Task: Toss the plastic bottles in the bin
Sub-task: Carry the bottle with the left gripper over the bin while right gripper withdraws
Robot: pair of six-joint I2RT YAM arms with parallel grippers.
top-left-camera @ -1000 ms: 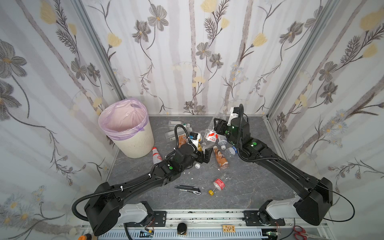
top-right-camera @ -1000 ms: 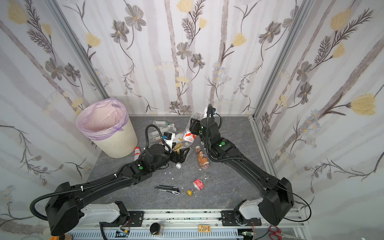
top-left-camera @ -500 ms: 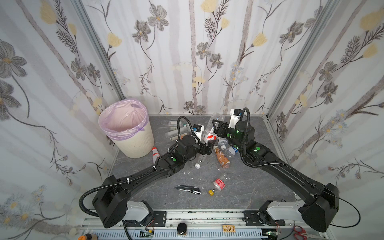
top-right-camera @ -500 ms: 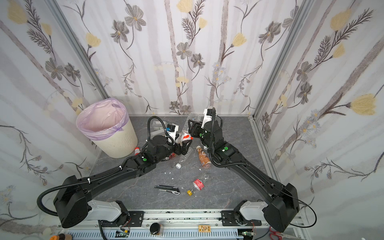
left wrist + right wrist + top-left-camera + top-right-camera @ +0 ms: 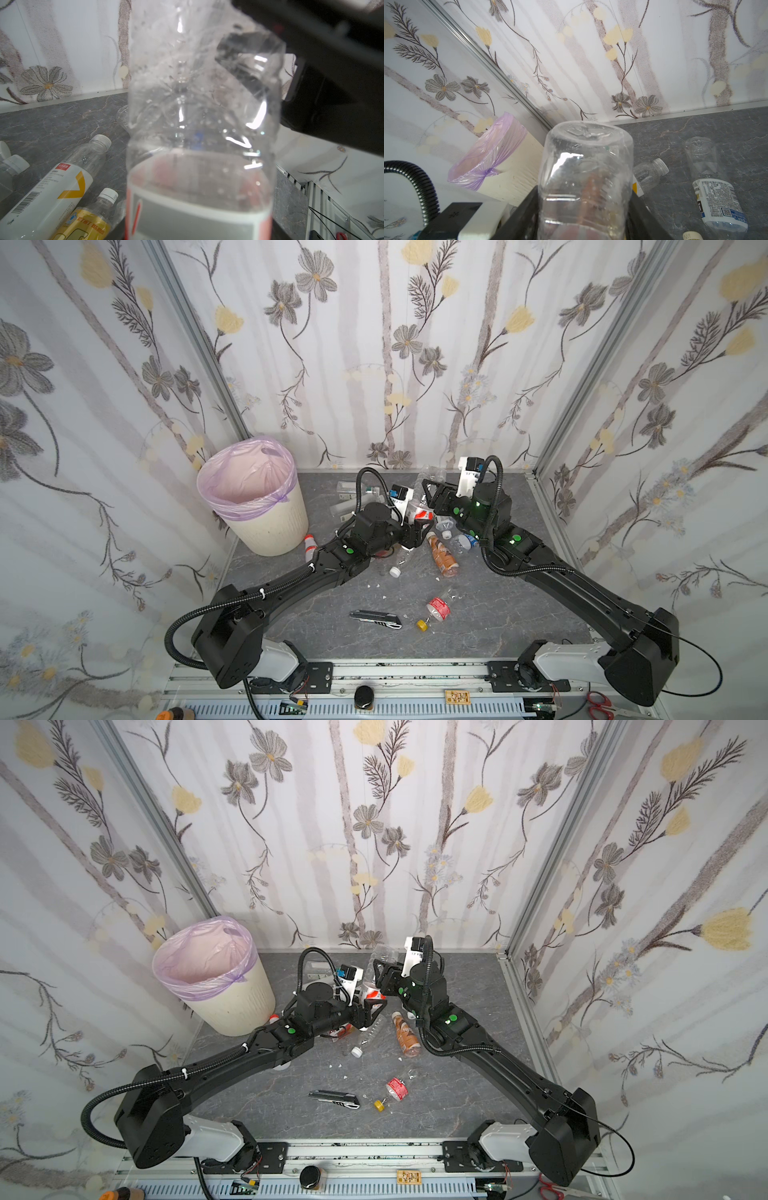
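**Two grippers on one clear bottle, right of the bin**

Right gripper (image 5: pixel 584 199): black fingers (image 5: pixel 529 207) press both sides of the clear bottle (image 5: pixel 585 164). Firm hold, base end pointing away from the wrist.

Left gripper (image 5: pixel 419 527): fingers partly parted around the label end of the same bottle (image 5: pixel 197 124). Contact is not resolvable, so I cannot tell whether it grips.

The bottle is held above the table (image 5: pixel 498 614), well apart from the bin (image 5: pixel 270 531) and to its right in both top views.

Room:
- Walls stand close behind the bin and on its left; its mouth opens upward.
- A cluster of lying bottles (image 5: pixel 347 497) sits between the bin and the held bottle, toward the back.
- The left arm crosses the gap in front of that cluster.
- A red-capped bottle (image 5: pixel 308 545) lies just beside the bin's foot.
- An amber bottle (image 5: pixel 442 553) lies right of the bin, in front of the held one.
- Farther front, the utility knife (image 5: pixel 376 619) and a yellow-capped bottle (image 5: pixel 436 610) lie with bare table around them.

Materials:
- Held bottle: thin clear plastic, dented, droplets inside, red-and-white label band.
- Bin: cream, tapered, faintly ribbed.
- Liner (image 5: pixel 488 158): translucent lilac film, knotted at the rim.
- Table: grey, marble-veined, matte.
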